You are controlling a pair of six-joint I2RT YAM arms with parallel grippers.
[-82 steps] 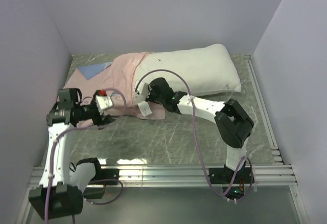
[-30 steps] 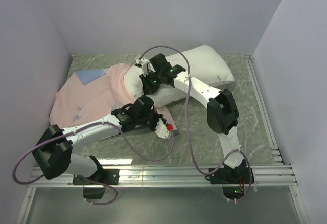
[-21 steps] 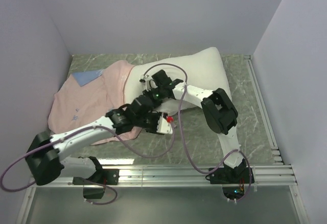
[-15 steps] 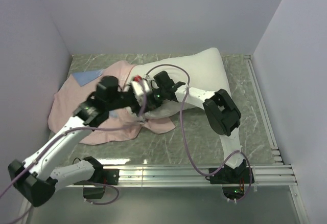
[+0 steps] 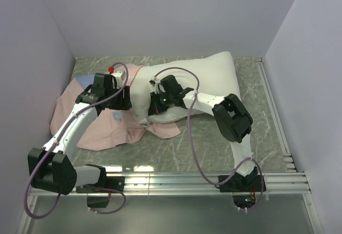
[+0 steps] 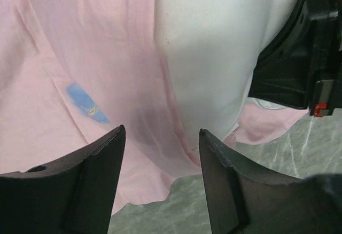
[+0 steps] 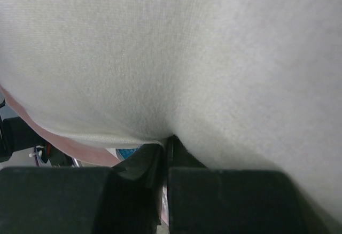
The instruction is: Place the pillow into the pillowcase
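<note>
Pillowcase (image 5: pixel 101 132) lies nearest, pink side up and rumpled on the bench (image 5: pixel 224 143), its mouth hem bunched under the near left corner of the pillow (image 5: pixel 208 76). Just beyond, the right pincer (image 5: pixel 156 103) is clenched on a small fold at that corner. The wrist view shows only a thin pinch of cover between the fingers. That bite is the first risk: a hard shove leftward could pull it free, or drag the cover without moving the stuffing. Farther left, the left pincer (image 5: pixel 118 95) hangs released over the hem, grasping nothing, so the mouth is not held open. Pushing now would likely drive pillow and case together across the bench, or fold the hem under. Farthest, most of the pillow lies bare, slanting to the back right, with only its left end seemingly inside. Its bulk could jam at the slack mouth.
</note>
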